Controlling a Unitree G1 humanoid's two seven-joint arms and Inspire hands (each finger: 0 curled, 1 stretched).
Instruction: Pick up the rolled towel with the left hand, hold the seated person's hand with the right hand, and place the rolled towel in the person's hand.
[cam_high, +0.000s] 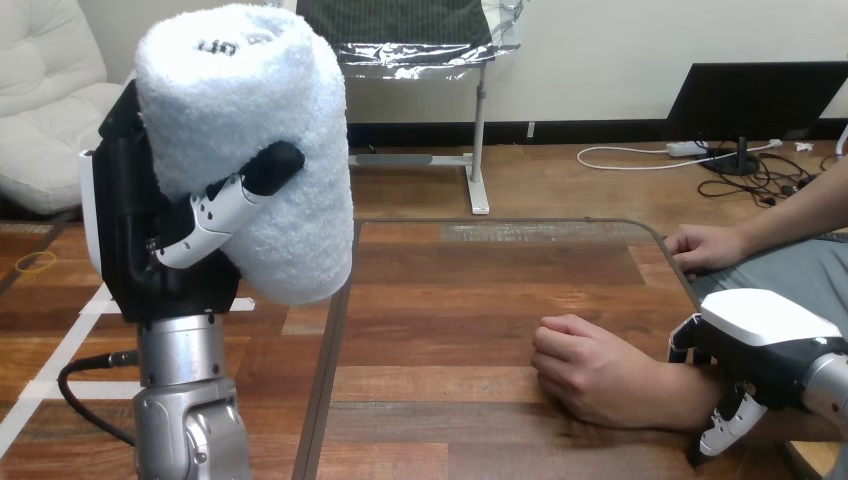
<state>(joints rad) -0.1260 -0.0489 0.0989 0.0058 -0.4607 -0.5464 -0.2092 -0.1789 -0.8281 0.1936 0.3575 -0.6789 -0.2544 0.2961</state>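
A white rolled towel (262, 120) stands upright, raised high at the view's left. My left hand (140, 250) is shut on it, with the thumb (228, 207) curled across its front. The person's hand (590, 372) rests on the table (470, 300) at the lower right, loosely closed, knuckles pointing left. My right hand (768, 335) sits on that arm's wrist, with fingers (686, 343) curled over the far side and the thumb (732, 420) on the near side.
The person's other hand (706, 247) lies on their knee, just past the table's right edge, further back. The table's left edge runs just right of my left forearm (188, 400). Bare wood lies between the towel and the person's hand.
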